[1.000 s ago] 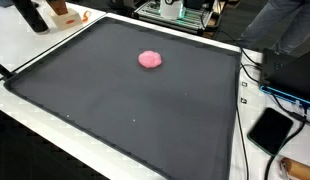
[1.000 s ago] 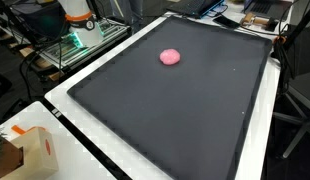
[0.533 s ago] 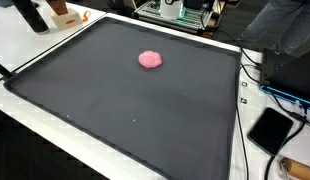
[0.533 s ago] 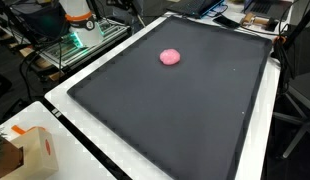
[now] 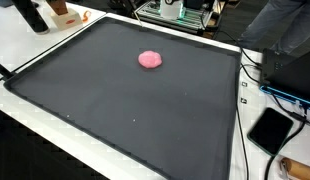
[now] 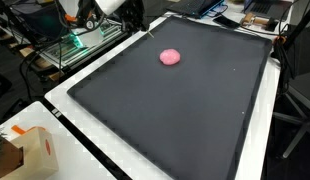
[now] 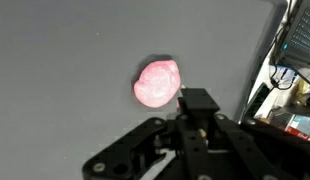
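The pincer (image 7: 187, 150) is showing along the bottom of the wrist view, hanging above the table, and its dark links are splaying out to either side, but its jaws are closed on a thin, pale stick. It is touching nothing else. Just beyond it in that view, a pink lump (image 7: 157, 83) is lying on the black mat (image 7: 65, 60), close to the pincer's middle but clear of it.

In both exterior views the pink lump (image 5: 150, 59) (image 6: 170, 57) is sitting alone on the mat, well in from the mat's border and nearer the table edge where the racks of equipment are standing than the opposite edge. It is looking rounded and a little flattened. The black mat (image 5: 145, 115) (image 6: 185, 115) is covering most of the white table (image 5: 65, 45) (image 6: 63, 100), leaving only a pale strip around it.

In an exterior view the arm (image 6: 107, 8) is reaching in over 1 corner of the table, high above the mat and well apart from the lump.

A dark phone (image 5: 270, 129) is lying beside 1 edge of the table, with cables (image 5: 251, 78) trailing near it. A cardboard box (image 6: 29, 152) is standing on another table next to this one, off the mat.
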